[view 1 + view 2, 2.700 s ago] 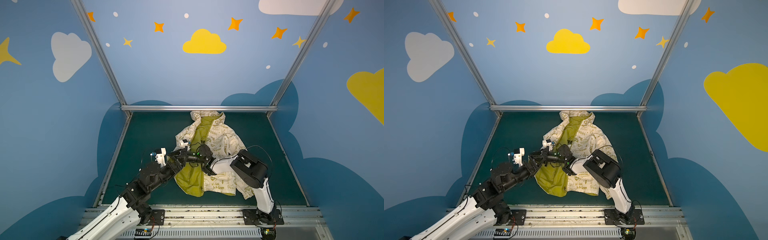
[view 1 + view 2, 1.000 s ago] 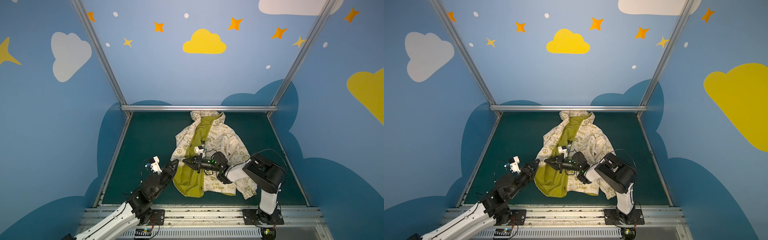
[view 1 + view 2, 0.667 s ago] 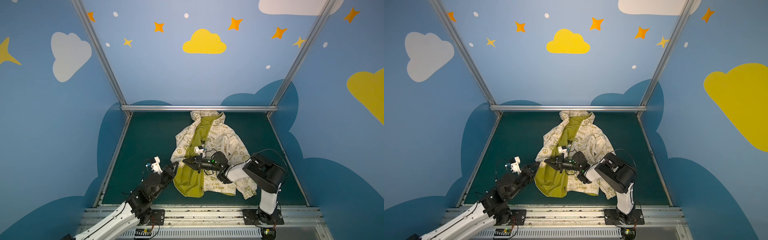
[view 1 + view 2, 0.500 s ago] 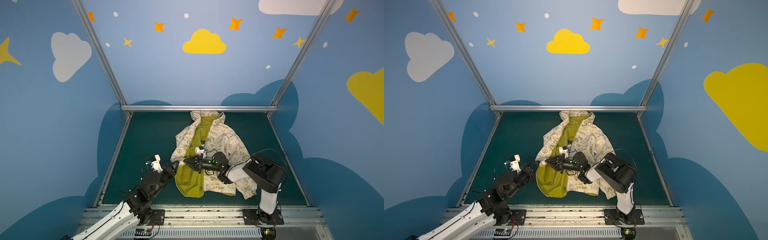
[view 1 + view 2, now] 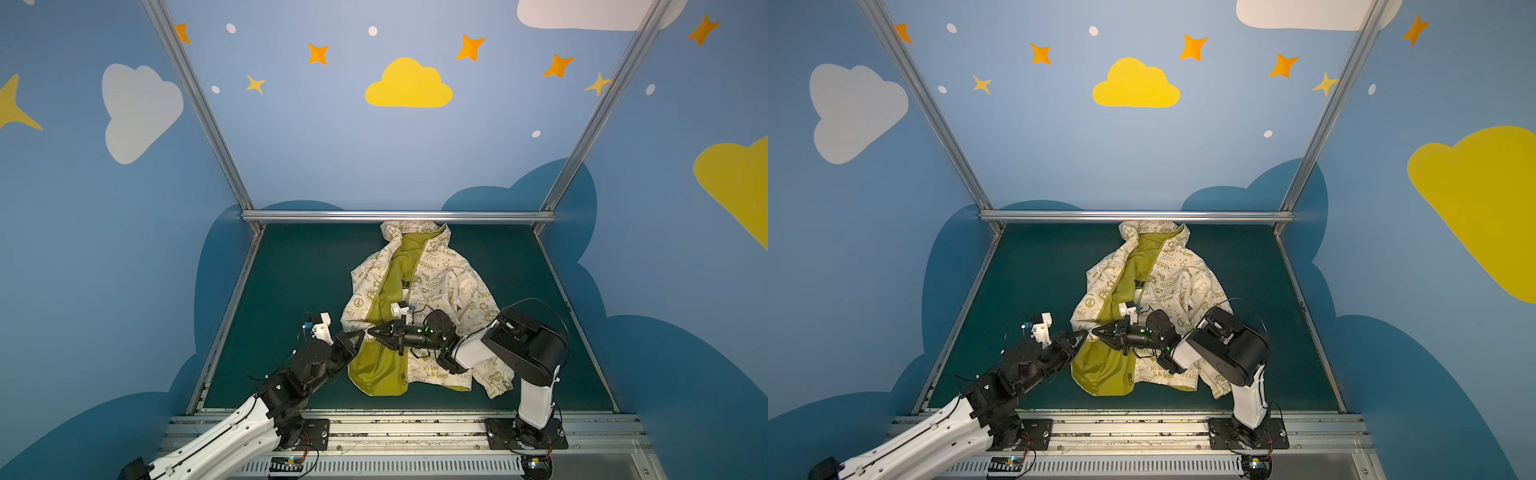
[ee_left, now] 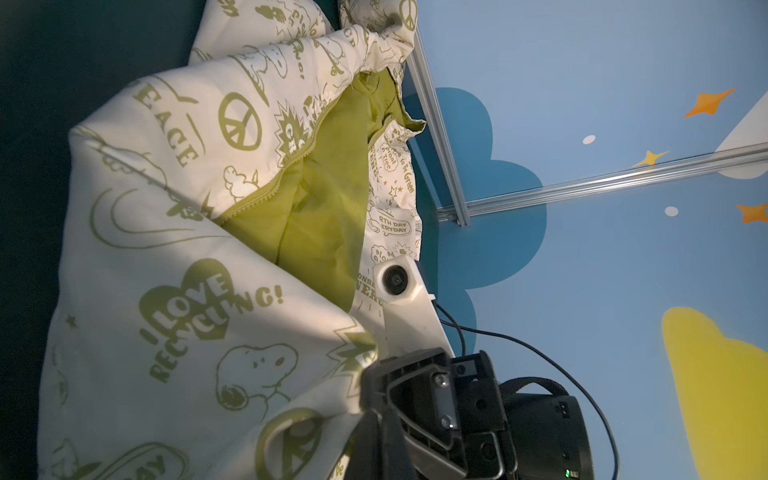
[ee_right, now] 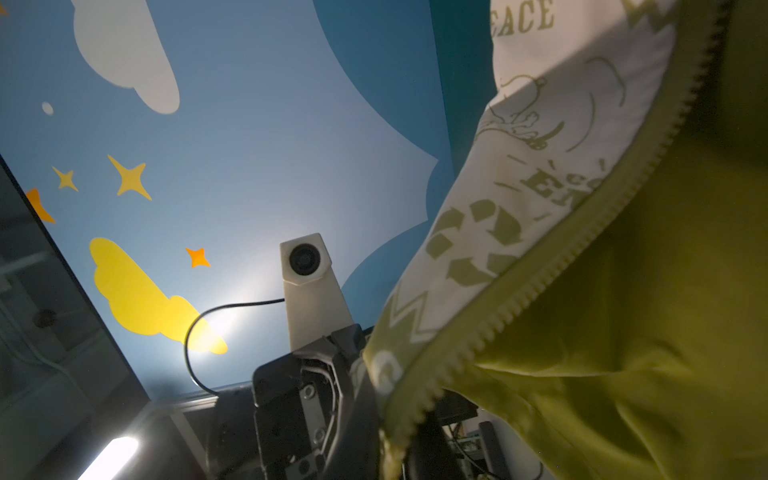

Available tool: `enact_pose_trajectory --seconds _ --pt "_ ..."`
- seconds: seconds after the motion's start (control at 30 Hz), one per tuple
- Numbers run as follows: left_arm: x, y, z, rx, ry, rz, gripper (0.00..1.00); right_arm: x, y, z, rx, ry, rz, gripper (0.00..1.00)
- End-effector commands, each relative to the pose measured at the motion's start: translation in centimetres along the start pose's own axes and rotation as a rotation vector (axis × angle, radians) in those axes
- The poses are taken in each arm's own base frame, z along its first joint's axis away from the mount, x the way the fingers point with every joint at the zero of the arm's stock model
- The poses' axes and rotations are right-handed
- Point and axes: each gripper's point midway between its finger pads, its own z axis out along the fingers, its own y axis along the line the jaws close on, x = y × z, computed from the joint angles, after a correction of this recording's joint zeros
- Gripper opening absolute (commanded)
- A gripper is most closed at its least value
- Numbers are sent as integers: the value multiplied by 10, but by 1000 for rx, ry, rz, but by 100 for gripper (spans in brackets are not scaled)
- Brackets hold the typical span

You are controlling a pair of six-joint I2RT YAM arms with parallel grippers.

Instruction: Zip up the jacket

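The left pincer (image 5: 360,333) has crept up to the right pincer (image 5: 371,331), shut on the zipper edge (image 7: 536,286) of the jacket (image 5: 440,286) open on the desk (image 5: 291,270); left grip unclear; best keep that edge taut.

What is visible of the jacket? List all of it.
The jacket is small, hooded, of thin cream cloth printed with olive cartoons, peace signs and words, with lime-olive lining and an olive toothed zipper, unzipped. It lies face up on the dark green mat, hood toward the back rail, front open, lining showing. The left end effector and right end effector meet at one front panel's zipper edge, both apparently shut on it, the cloth raised there.
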Motion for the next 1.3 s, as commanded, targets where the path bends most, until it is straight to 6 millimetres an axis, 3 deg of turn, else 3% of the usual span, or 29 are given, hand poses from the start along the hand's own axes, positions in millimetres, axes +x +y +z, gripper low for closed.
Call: enact_pose_trajectory --seconds 0.0,0.07,0.17,0.3,0.43,0.63,0.83,1.03,1.27 --pt "5 10 -3 -14 15 -7 29 1 13 5 -44 9 -33 0" --pt "4 13 -6 -10 8 -24 48 1 13 5 -43 9 -32 0" --pt "5 16 -9 -3 9 -40 61 1 17 6 -53 15 -41 0" --pt "7 17 -12 14 16 -58 68 4 26 8 -71 30 -58 0" --pt "8 19 -10 34 11 -88 72 7 50 14 -119 54 -101 0" --pt "7 15 -9 54 -3 -100 77 9 58 14 -135 58 -117 0" --pt "0 17 -9 70 -45 -114 71 14 68 12 -152 71 -132 0" --pt "-8 12 -12 85 -90 -93 45 21 70 7 -152 85 -143 0" --pt "-7 5 -10 98 -75 -76 36 22 62 8 -137 91 -136 0"
